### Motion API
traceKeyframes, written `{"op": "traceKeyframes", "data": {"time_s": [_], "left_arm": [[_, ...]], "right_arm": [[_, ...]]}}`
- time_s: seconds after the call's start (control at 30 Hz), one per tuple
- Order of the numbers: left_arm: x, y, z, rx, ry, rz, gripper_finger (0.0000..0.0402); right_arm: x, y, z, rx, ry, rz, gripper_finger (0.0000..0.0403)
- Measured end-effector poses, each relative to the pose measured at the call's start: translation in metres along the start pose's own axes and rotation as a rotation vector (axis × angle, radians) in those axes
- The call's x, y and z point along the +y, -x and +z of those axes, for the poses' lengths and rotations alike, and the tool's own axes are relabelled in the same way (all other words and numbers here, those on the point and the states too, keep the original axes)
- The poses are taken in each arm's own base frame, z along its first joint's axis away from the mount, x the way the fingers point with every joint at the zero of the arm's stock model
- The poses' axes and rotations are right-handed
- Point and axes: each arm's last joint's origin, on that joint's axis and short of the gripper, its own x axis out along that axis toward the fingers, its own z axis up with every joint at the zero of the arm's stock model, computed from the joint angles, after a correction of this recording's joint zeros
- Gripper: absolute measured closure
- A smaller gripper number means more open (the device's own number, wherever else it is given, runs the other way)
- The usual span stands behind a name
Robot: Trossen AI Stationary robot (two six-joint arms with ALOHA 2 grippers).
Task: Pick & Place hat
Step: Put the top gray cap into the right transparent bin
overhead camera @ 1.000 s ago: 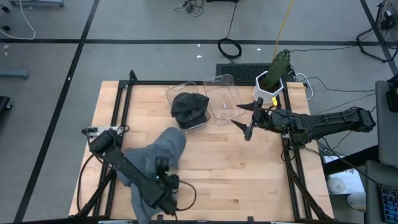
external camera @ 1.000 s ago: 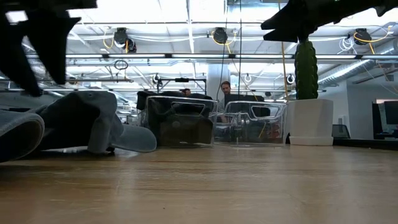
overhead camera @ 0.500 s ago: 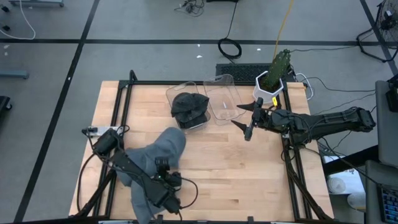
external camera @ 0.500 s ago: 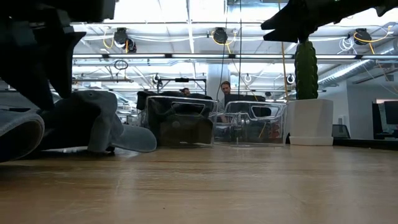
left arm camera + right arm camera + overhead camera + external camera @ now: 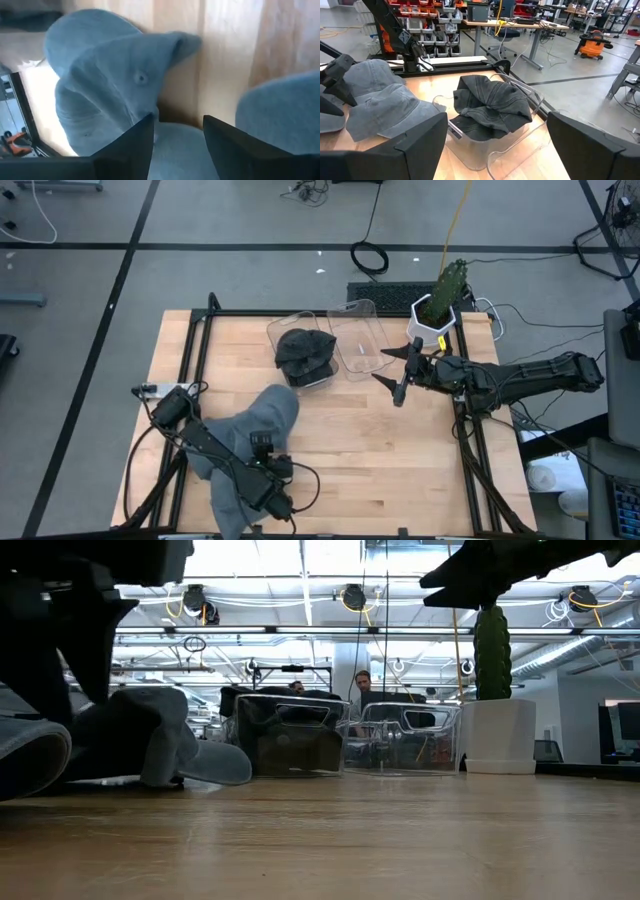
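Grey-blue denim hats lie in a loose pile on the near-left part of the wooden table, one cap resting partly over another with its brim pointing toward the table's middle. The left gripper is low over the near edge of this pile. In the left wrist view its two dark fingers stand apart, with a hat's cloth showing in the gap between them; whether the fingers press on the cloth cannot be told, so no grip can be confirmed. In the low view the pile sits flat on the table, with the left arm's dark body above it.

Two clear plastic bins stand side by side at the far middle of the table. The left bin contains a dark, crumpled hat; the right bin is just beside it. The right wrist view shows the dark hat bunched inside its bin.

The right gripper hangs above the table just right of the bins, its jaws spread wide and holding nothing. A potted cactus in a white pot stands at the far-right corner, near the right arm. In the low view a person shows in the room beyond the bins.
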Motion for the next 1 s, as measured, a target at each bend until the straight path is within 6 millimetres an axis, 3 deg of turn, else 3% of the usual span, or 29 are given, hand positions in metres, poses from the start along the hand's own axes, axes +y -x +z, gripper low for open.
{"op": "traceKeyframes", "data": {"time_s": [0.2,0.4,0.63,0.83,1.0], "left_arm": [[0.006,0.0,-0.007,0.079,-0.091,0.05,0.024],[0.006,0.002,-0.005,-0.056,-0.045,0.156,0.0242],[0.003,0.0,-0.001,-0.118,0.046,0.149,0.0177],[0.0,-0.018,-0.008,-0.093,0.095,0.175,0.0108],[0.0,-0.038,-0.019,-0.059,0.121,0.244,0.0084]], "right_arm": [[0.0,0.0,0.0,0.0,-0.012,0.0,0.0074],[0.0,0.0,-0.001,0.01,-0.014,0.001,0.0074],[0.0,0.0,-0.003,0.026,-0.018,0.0,0.0074],[0.0,0.0,-0.003,0.029,-0.017,0.0,0.0074],[0.0,0.0,-0.003,0.03,-0.017,0.0,0.0074]]}}
